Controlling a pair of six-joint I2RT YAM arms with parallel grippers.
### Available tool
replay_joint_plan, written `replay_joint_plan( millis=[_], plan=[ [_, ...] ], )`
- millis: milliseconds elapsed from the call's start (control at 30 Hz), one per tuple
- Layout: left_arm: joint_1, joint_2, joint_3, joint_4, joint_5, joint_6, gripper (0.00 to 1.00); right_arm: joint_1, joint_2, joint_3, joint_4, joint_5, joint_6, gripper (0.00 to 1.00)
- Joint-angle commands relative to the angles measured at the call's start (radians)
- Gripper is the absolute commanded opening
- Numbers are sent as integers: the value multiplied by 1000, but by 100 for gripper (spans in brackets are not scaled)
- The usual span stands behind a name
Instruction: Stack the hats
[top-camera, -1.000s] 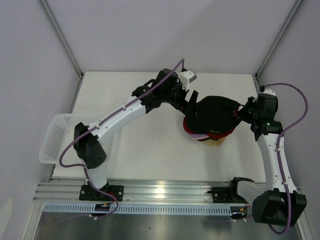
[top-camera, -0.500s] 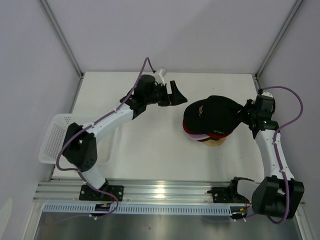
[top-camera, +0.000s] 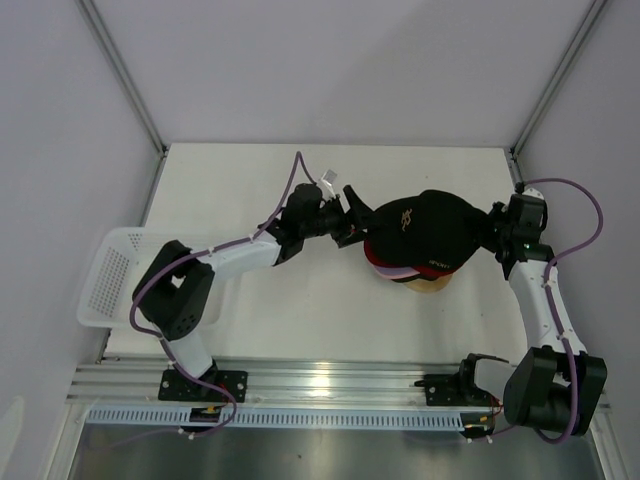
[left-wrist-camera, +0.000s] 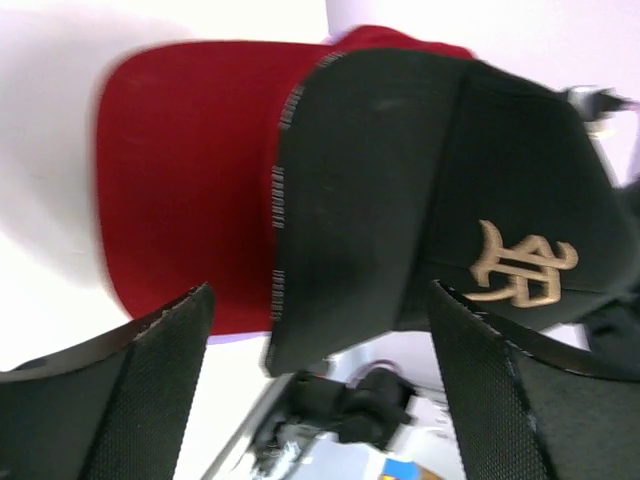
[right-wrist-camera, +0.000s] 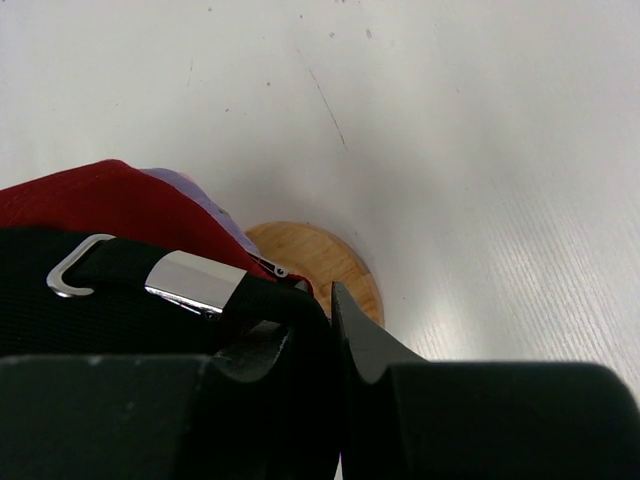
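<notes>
Left hand (top-camera: 350, 214) is back at the stack. A sec ago it sat against the left side of the black cap (top-camera: 428, 225), then drew back just a little, and now it's in again at the brim. Wrist view shows its fingers (left-wrist-camera: 165, 370) wide apart, one each side of the brim edge, not yet pinching.

Right hand (top-camera: 489, 232) has come down a bit. It's clamped on the cap's back strap (right-wrist-camera: 120, 262) just past the metal buckle (right-wrist-camera: 195, 282), at the right side of the stack.

Black cap has barely shifted, gold logo up. It sits on the red cap (left-wrist-camera: 180, 170), w/ the lavender cap (right-wrist-camera: 188, 197) peeking out below, all on the wooden stand (right-wrist-camera: 318, 255), centre-right of the table (top-camera: 290, 310).

What it means: top cap is on, but prob. not seated straight, since its brim looks offset vs the red brim. The left hand's return reads as a tidy-up: take the brim and tug it into line while the right hand pins the back. No other hat shows outside the stack, so the task looks nearly done.
</notes>
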Motion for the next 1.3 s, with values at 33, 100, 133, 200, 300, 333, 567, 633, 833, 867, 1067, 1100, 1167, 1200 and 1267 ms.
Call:
replay_joint_plan(
  millis=[33, 100, 133, 200, 300, 333, 567, 633, 833, 867, 1067, 1100, 1167, 1200, 1267],
  plan=[
    [-12, 9, -4, 186, 43, -129, 84, -8, 2, -32, -19, 34, 8, 19],
    [-20, 10, 4, 200, 35, -124, 74, -8, 2, -35, -17, 31, 9, 22],
    [-20, 12, 10, 195, 32, -120, 69, -8, 2, -32, -19, 31, 11, 25],
    [-21, 12, 21, 186, 29, -112, 40, -8, 1, -26, -26, 31, 14, 27],
    [-21, 7, 34, 146, 17, -94, 9, -8, -18, -3, -45, 33, 15, 33],
    [-21, 5, 42, 130, 11, -85, 2, -8, -25, 3, -49, 34, 17, 37],
    [-18, -16, 44, 76, -34, -80, 1, -9, -121, 62, -104, 30, 12, 43],
    [-18, -19, 44, 70, -40, -83, 1, -9, -163, 72, -108, 33, 11, 45],
    [-9, -11, 50, 86, -23, -120, 1, -11, -234, 74, -83, 51, 15, 41],
    [-5, -13, 50, 89, -21, -121, 1, -11, -236, 68, -75, 54, 12, 40],
    [6, -24, 42, 80, -21, -115, 1, -12, -173, 32, -26, 53, 15, 32],
    [6, -21, 39, 79, -21, -117, 1, -14, -155, 31, -22, 54, 15, 31],
    [8, -22, 24, 86, -20, -123, 1, -14, -136, 31, -20, 57, 11, 29],
    [8, -19, 22, 88, -18, -124, 1, -14, -125, 28, -20, 62, 9, 29],
    [11, -18, 13, 91, -17, -129, 1, -14, -118, 25, -14, 65, 3, 28]
  ],
)
